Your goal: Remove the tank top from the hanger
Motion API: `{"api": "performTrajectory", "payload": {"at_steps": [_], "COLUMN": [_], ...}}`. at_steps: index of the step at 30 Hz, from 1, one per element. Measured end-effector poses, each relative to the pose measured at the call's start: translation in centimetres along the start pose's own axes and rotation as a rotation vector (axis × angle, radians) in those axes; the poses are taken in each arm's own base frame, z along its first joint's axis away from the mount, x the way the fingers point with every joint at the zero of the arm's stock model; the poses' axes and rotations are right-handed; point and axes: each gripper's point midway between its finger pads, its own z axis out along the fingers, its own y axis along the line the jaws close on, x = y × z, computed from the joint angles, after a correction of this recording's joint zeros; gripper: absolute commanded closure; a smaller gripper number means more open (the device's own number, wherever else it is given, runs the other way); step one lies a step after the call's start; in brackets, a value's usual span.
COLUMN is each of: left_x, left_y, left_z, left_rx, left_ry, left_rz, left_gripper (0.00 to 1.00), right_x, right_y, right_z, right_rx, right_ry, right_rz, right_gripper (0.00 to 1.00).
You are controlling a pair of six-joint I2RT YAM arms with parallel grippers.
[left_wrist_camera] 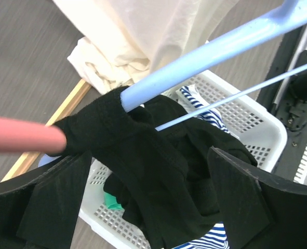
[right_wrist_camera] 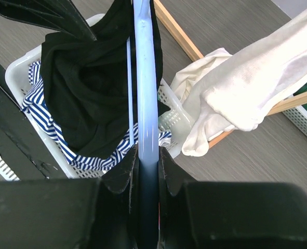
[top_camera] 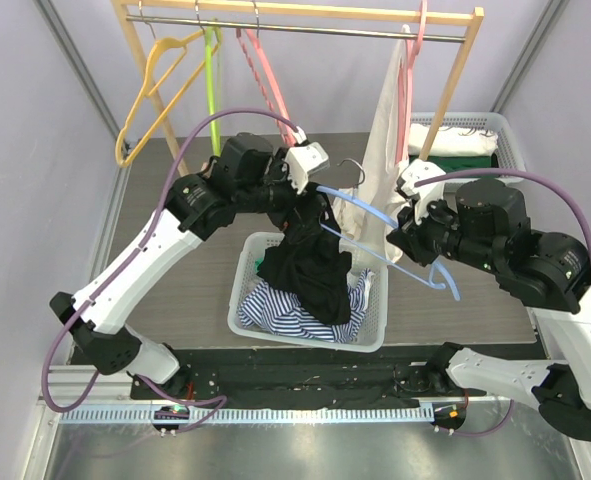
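The black tank top (top_camera: 313,268) hangs by one strap from the end of a light blue hanger (top_camera: 375,215), drooping into the white basket (top_camera: 243,282). My left gripper (top_camera: 313,212) is open at the strap end, and in the left wrist view (left_wrist_camera: 150,202) the black cloth (left_wrist_camera: 158,171) lies between its wide-apart fingers (left_wrist_camera: 241,207), beneath the hanger's arm (left_wrist_camera: 210,52). My right gripper (top_camera: 407,228) is shut on the hanger, and the right wrist view shows its fingertips (right_wrist_camera: 147,162) clamped on the blue bar (right_wrist_camera: 144,78), with the tank top (right_wrist_camera: 85,78) at the far end.
A blue-and-white striped garment (top_camera: 275,312) lies in the basket. Behind stands a wooden rack (top_camera: 305,12) with yellow (top_camera: 150,85), green (top_camera: 213,80) and pink hangers (top_camera: 265,80) and a hanging cream garment (top_camera: 383,140). A white bin (top_camera: 510,150) sits back right.
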Motion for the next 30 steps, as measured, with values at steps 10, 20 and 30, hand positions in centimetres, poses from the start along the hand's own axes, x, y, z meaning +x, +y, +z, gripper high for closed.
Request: {"api": "performTrajectory", "payload": {"at_steps": [10,20,30], "left_x": [0.9,1.3,1.6], "left_y": [1.4,3.1,3.2], "left_z": [1.3,0.9,0.0], "left_rx": [-0.117,-0.214,-0.230], "left_ry": [0.045,0.072,0.068], "left_rz": [0.087,0.128,0.123], "left_gripper": [1.00,0.68,0.42], "right_x": [0.3,2.0,2.7], "right_y": [0.1,0.4,0.6], "right_z": [0.4,0.1,-0.2], "right_rx": [-0.002,-0.006,-0.006], "right_ry": [0.007,0.022,0.029], "right_rz": [0.004,0.032,0.052], "right_gripper": [0.99,0.99,0.99]}}
